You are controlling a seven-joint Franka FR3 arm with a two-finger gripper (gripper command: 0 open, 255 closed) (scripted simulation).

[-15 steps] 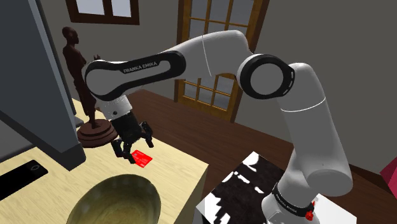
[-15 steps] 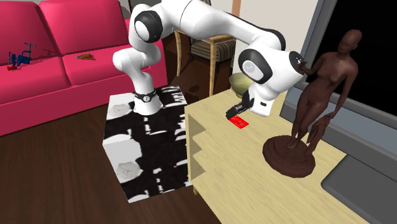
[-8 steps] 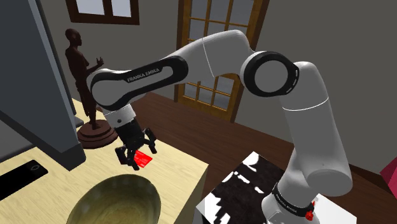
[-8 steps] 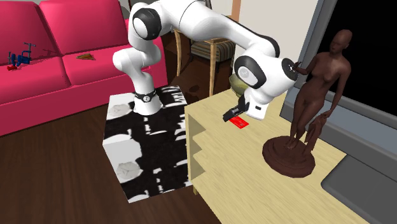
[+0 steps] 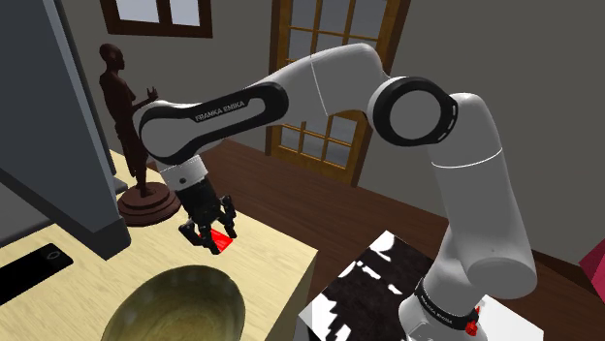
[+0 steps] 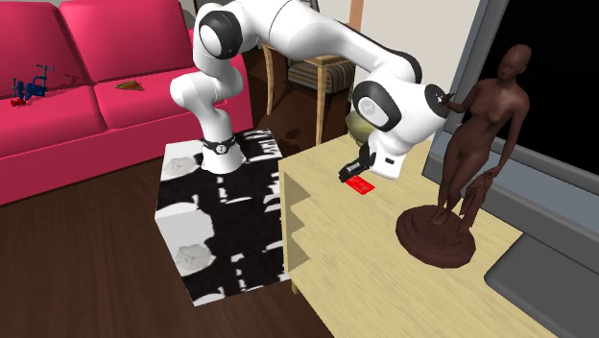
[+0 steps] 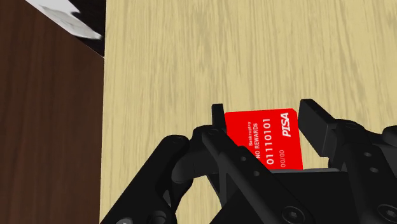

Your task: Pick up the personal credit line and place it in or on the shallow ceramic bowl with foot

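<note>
Red card [image 7: 261,143] with white print lies flat on the light wood counter [image 7: 191,51], near the counter's edge, right between the fingers of the black claw [image 7: 264,114], which points down at it. Claw is pinching the card, one finger against each of two opposite edges, fingertips down at the counter surface. In the shoulder view the olive-gold bowl [image 5: 208,276] sits on the counter nearer the camera, apart from the card, and a dark brown statue [image 5: 121,107] stands at far left.
</note>
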